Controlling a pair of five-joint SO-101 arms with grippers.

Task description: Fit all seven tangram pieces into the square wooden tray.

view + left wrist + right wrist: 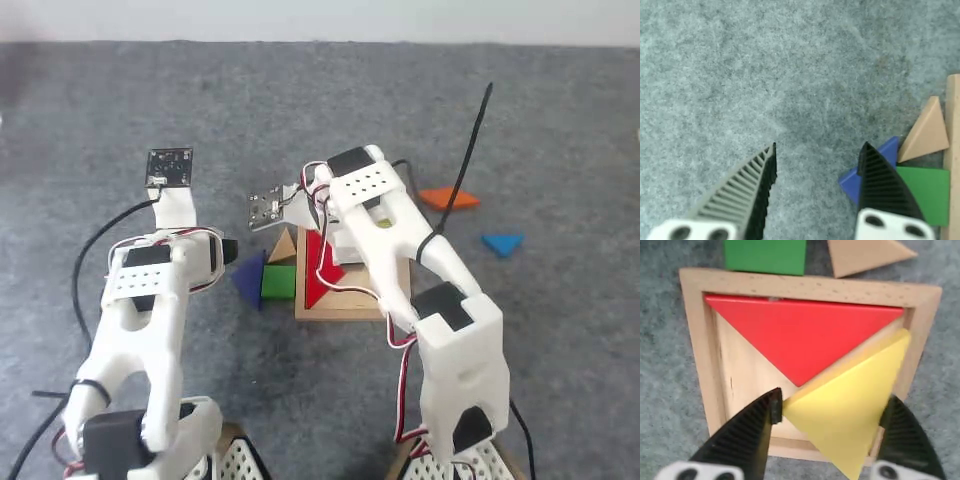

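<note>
Right gripper (835, 402) holds yellow triangle (850, 430), one edge alongside red triangle (805, 335).

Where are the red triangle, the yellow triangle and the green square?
red triangle (805, 332): right wrist view, middle of its top face.
yellow triangle (842, 415): right wrist view, middle of its top face.
green square (765, 255): right wrist view, middle of its visible part.

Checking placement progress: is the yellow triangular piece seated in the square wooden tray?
Not seated. The yellow triangular piece is in the right gripper, its corner overhanging the square wooden tray's rim.
</note>
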